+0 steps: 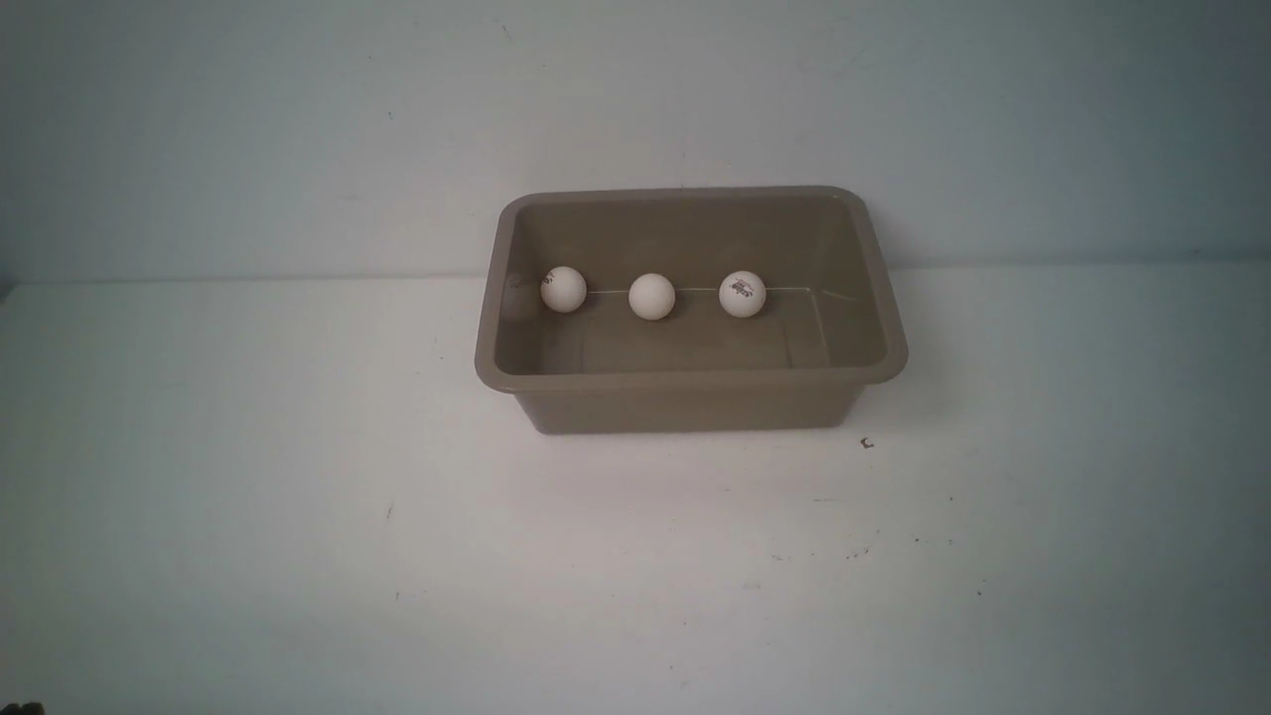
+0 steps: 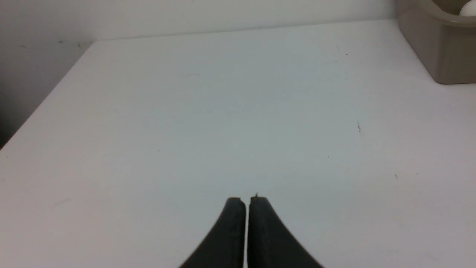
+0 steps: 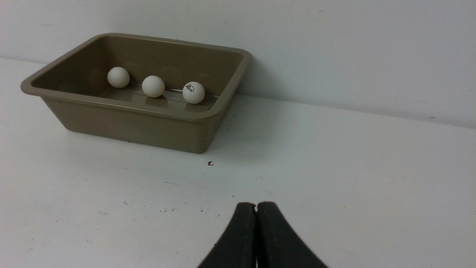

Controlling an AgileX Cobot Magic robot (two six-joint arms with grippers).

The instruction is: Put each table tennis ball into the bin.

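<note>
3 balls (image 1: 651, 296) lay inside bin (image 1: 695, 397), in row along its far wall. Left gripper (image 2: 247, 201) and right gripper (image 3: 256, 205) were pinched closed, empty, well apart from bin. Balls looked light, rigid, smooth, roll-prone; grip across widest middle.

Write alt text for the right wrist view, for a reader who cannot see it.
Three white table tennis balls sit in a row inside a taupe bin on a white table against a pale wall. The right gripper, shut and empty, shows in the foreground.
</note>
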